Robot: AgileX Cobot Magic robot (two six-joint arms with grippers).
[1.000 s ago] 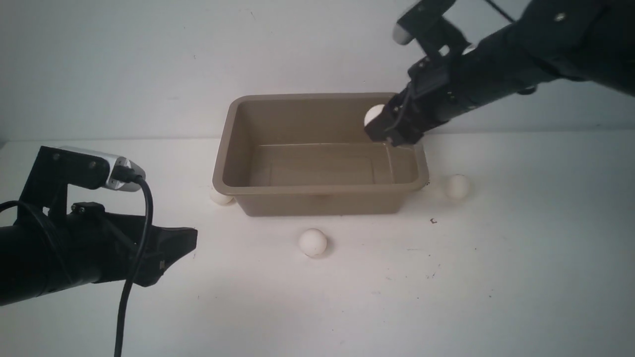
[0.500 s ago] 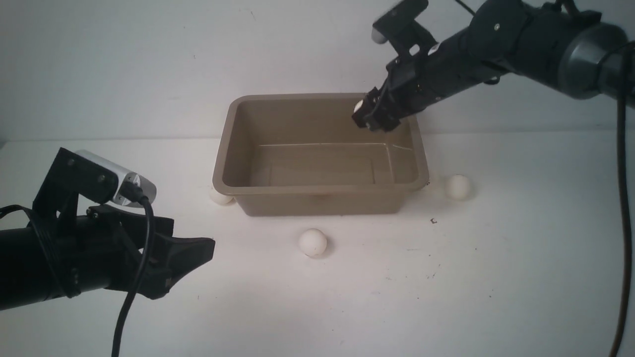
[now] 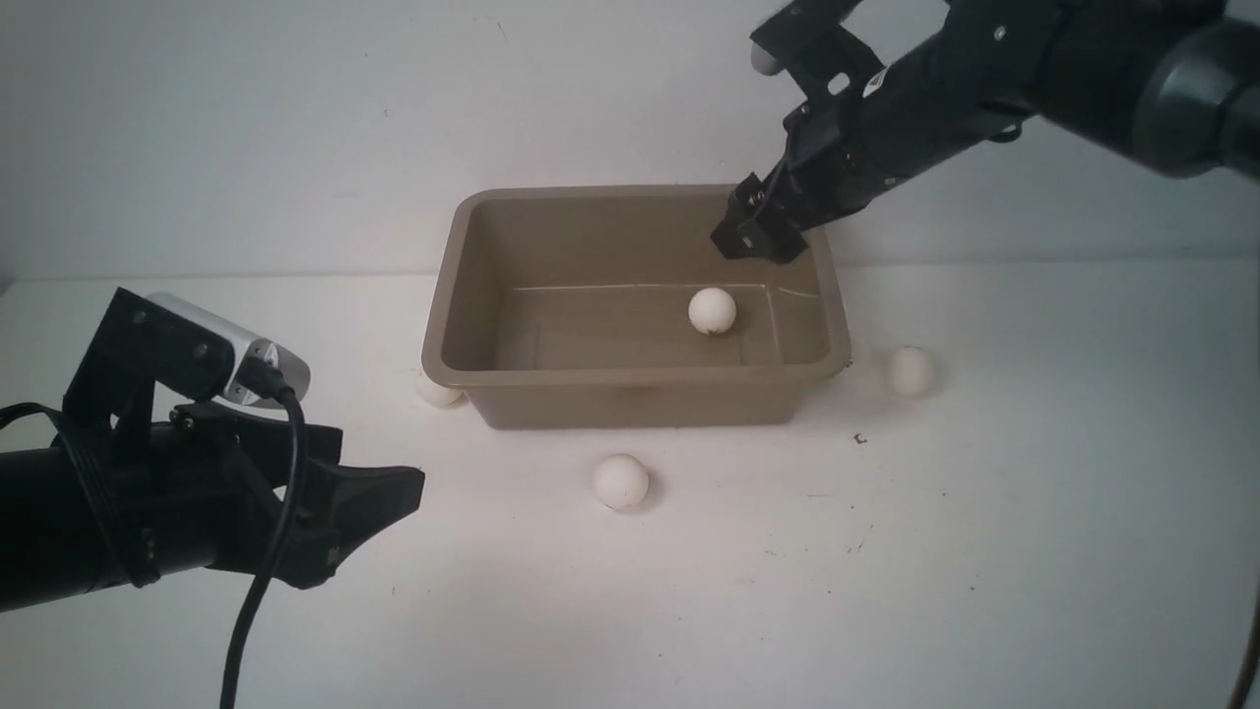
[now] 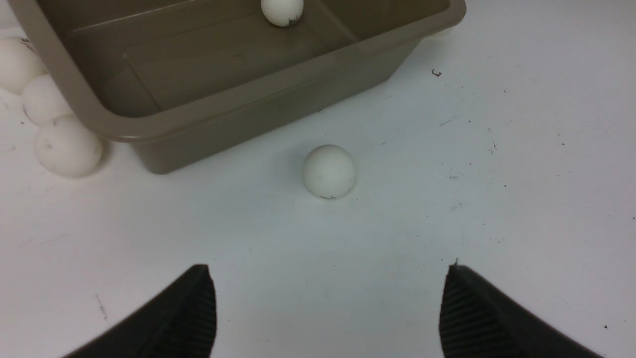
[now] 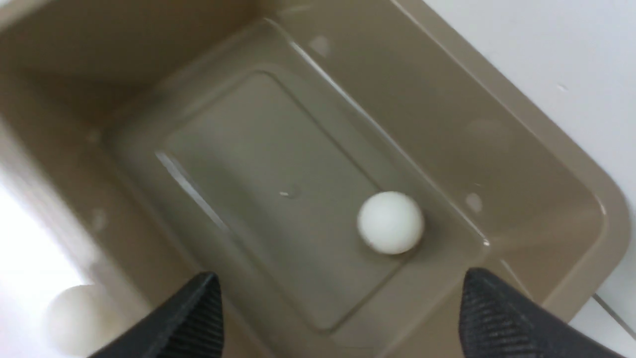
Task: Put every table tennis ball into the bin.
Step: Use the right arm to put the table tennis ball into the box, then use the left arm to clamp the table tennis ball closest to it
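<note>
Over the bin [image 3: 630, 376], at its far right corner, your right gripper [image 3: 753, 234] hangs open-fingered and empty, one ball [image 3: 712, 310] lying on the floor beneath. Your left gripper [image 3: 389, 497], fingers also apart and empty, faces another ball [image 3: 621, 481] on the table [image 3: 984, 542] in front, probably its next pick.
</note>
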